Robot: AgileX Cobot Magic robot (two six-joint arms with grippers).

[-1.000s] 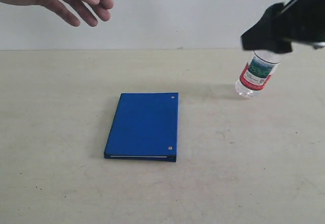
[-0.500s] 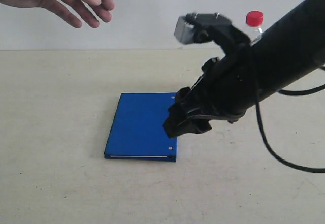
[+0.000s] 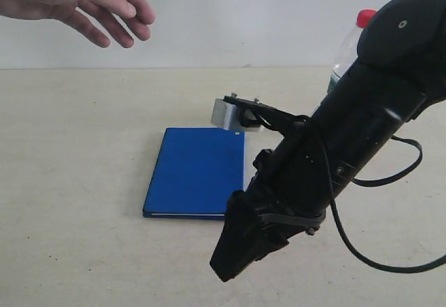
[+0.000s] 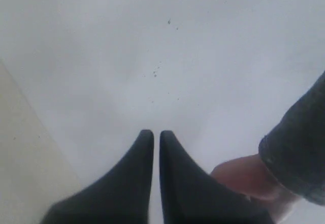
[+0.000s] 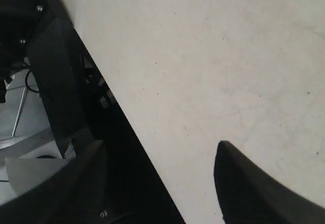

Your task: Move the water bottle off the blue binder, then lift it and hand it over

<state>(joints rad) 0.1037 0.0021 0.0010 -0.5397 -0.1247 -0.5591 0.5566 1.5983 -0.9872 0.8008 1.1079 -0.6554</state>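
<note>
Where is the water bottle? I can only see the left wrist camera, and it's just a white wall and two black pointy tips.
Observer: The water bottle is off the blue binder, at the back right behind the right arm. Only its red cap and shoulder show.
Operator: Is the right hand holding it?
Observer: No. The right hand is open, with only bare table between its fingers.
Operator: What about the binder?
Observer: It lies flat and closed on the table, with no bottle on it.
</note>
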